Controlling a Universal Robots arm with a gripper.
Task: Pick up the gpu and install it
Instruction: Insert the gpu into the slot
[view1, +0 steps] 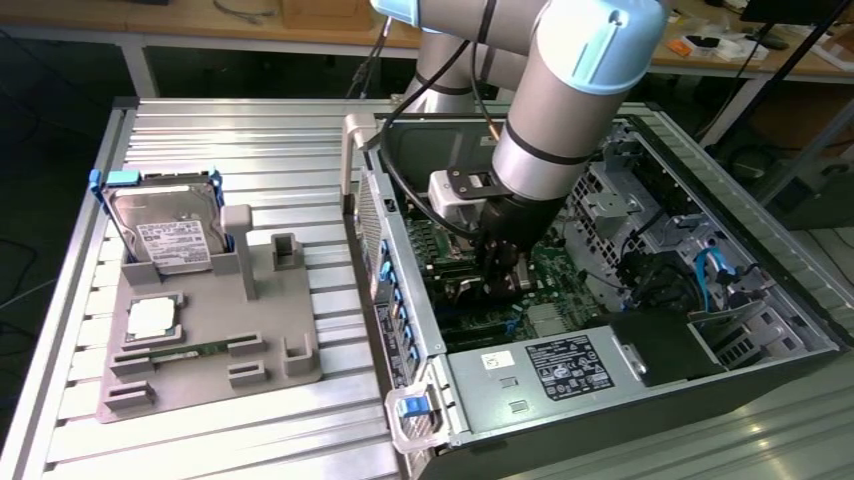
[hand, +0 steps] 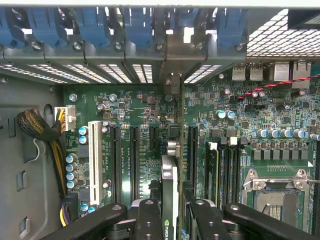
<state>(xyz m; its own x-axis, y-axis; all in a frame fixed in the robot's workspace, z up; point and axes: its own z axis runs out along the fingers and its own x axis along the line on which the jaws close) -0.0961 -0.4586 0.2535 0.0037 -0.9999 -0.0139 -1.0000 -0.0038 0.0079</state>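
My gripper (view1: 499, 268) is down inside the open computer case (view1: 747, 250), low over the green motherboard (hand: 125, 107). In the wrist view the gpu (hand: 170, 175) shows edge-on, standing upright between the black fingers (hand: 149, 220) of the gripper (hand: 171, 222), which is shut on it. A green logo label runs along the card's top edge. Its silver end bracket (hand: 173, 82) reaches the rear slot openings of the case. The card stands over the long black expansion slots (hand: 134, 160). In the exterior view the gpu (view1: 483, 290) is mostly hidden under the wrist.
A silver hard drive (view1: 167, 238) stands in a grey fixture (view1: 267, 330) on the slatted table, with a processor chip (view1: 154, 318) and a memory stick (view1: 187, 350) lying there. The power supply (view1: 561, 365) fills the case's near end. Braided cables (hand: 42, 132) and the CPU socket (hand: 277, 192) flank the slots.
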